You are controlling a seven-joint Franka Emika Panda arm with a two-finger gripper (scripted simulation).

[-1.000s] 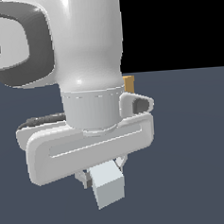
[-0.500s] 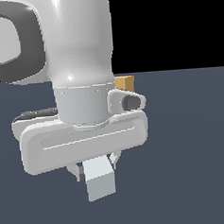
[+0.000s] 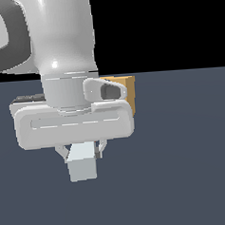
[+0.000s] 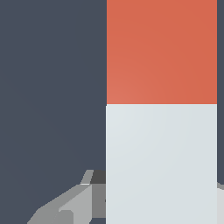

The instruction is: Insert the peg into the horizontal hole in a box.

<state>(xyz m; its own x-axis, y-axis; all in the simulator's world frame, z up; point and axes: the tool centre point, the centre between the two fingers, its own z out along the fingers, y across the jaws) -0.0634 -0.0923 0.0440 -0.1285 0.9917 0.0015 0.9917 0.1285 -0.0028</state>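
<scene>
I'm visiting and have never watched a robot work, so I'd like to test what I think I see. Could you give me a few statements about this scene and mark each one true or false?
1. The gripper holds the peg. True.
2. The peg is one colour all over. False: in the wrist view the peg is pale grey-white with an orange-red end.
3. The peg already sits inside the box. False: the box is behind the arm, apart from the peg.
4. The box is tan. True.
5. The box's hole can be seen. False: the arm hides most of the box, and no hole shows.
</scene>
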